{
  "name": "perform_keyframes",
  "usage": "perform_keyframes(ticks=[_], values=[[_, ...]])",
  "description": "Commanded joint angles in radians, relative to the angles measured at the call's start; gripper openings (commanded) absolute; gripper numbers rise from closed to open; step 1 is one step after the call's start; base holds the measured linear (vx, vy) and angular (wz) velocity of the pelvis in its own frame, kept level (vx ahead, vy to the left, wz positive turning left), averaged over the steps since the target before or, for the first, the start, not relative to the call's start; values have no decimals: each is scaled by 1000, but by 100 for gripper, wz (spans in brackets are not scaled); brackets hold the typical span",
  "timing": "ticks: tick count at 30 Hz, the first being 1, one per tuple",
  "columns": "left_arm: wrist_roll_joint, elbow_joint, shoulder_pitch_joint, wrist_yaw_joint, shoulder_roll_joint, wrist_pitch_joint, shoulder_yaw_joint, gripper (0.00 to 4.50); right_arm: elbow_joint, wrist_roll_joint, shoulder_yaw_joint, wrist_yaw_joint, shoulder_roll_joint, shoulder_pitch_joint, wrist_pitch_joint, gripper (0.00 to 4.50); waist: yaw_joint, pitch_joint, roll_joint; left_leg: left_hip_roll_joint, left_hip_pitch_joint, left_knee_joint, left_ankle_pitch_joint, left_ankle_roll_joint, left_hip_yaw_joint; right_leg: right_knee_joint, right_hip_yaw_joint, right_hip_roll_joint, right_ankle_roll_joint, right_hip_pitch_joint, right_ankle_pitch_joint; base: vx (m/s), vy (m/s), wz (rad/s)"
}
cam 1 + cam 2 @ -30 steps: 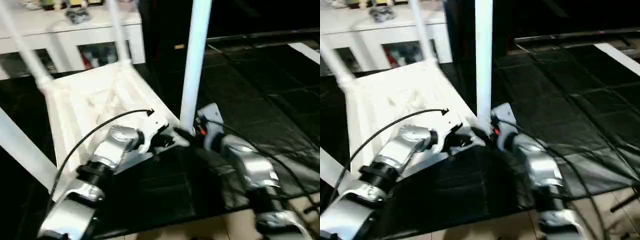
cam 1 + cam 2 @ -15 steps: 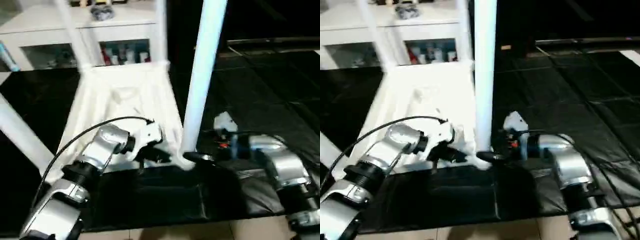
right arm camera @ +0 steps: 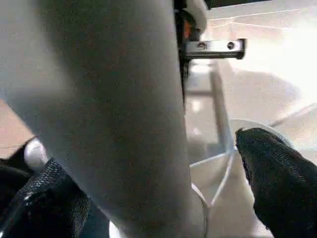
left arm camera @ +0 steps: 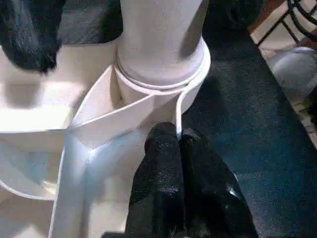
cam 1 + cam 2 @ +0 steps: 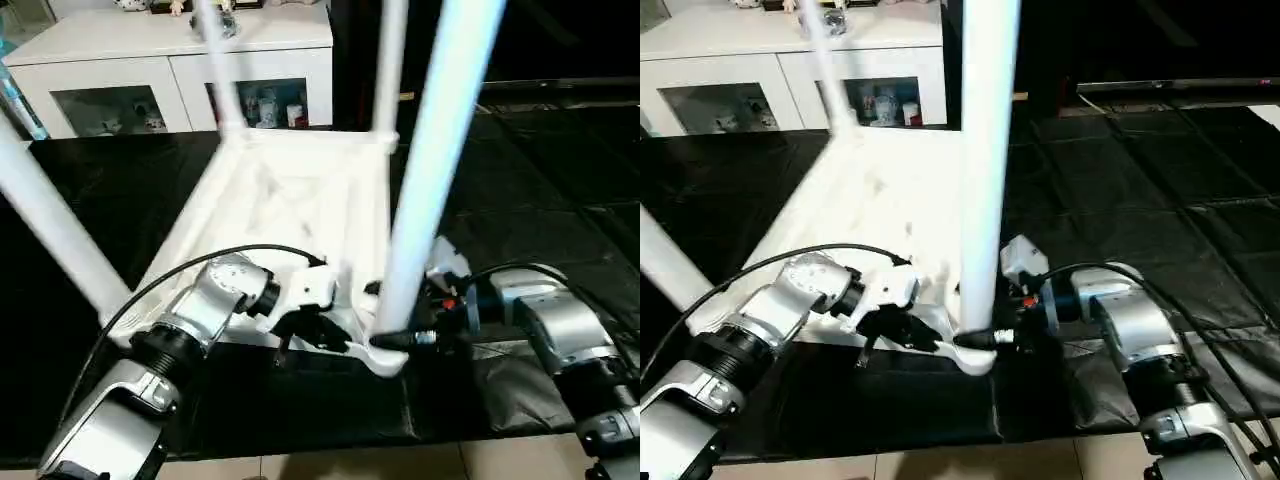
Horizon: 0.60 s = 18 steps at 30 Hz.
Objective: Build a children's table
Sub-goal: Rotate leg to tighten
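The children's table lies upside down on the black mat, its white legs standing up from the corner sockets. The near leg rises from the front corner socket. My left gripper is shut on the thin white rim of the tabletop just beside that socket. Low at the base of the near leg, my right gripper stands open. One black finger sits on each side of the tube, with a gap to it on the side that shows.
A white cabinet with glass doors stands behind the table. Another leg slants up at the left, and two more rise at the far corners. Black mat stretches to the right; pale floor shows along the near edge.
The table itself has turned on the mat. My right gripper's fingers now stand wider around the near leg. The left gripper keeps its hold on the rim.
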Motion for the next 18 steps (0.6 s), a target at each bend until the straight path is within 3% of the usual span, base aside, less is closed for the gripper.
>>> perform_keyframes(ticks=[1,18], values=[[-6,-38,-1,-35,2,-21,-12,0,-2,11,16,26,0,-22,11,444,-5,-71,-22,18,-6,-68,-126,105,11,-54,43,-35,-213,66,-277,0,0,0],[-2,-31,-2,-17,8,-33,-12,0,39,32,33,92,14,-50,36,302,-5,-71,-22,18,-5,-68,-128,100,11,-55,43,-34,-209,65,-288,0,0,0]])
